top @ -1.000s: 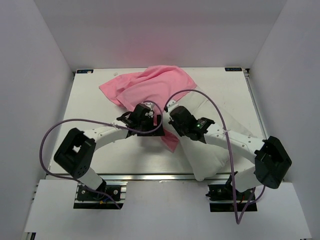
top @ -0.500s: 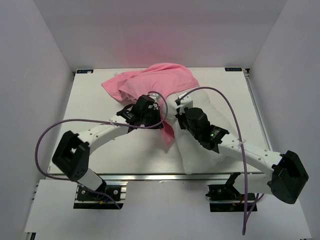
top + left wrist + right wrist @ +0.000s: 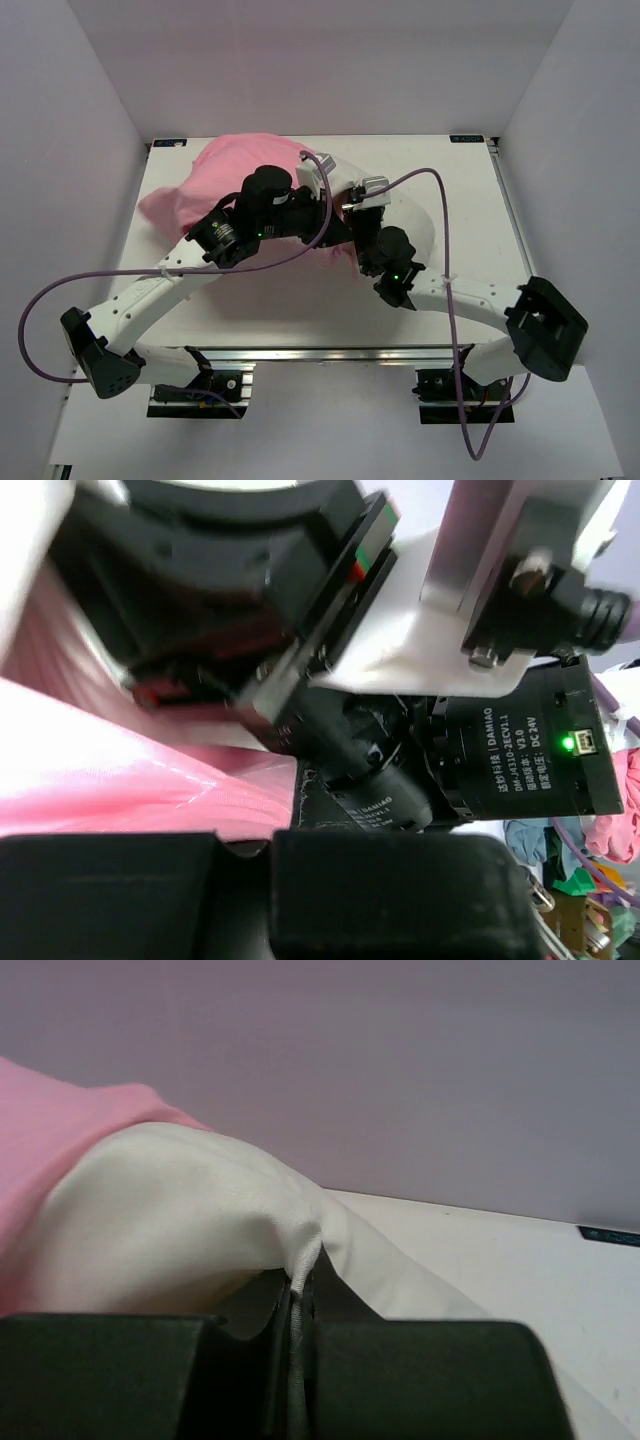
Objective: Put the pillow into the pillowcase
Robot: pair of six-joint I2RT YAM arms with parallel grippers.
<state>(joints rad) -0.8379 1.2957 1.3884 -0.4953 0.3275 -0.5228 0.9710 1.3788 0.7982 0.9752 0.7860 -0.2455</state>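
One pillowcase (image 3: 200, 185), now leftward; one pillow (image 3: 170, 1210)

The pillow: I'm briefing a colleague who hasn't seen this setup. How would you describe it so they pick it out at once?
On the white table, look to the middle, where the two arms meet. The pillow is the plump white cushion beside the pink pillowcase. It alone is white and bulging, and the right gripper pinches a fold of it.

Pink pillowcase (image 3: 195, 190) against white pillow (image 3: 415, 222)
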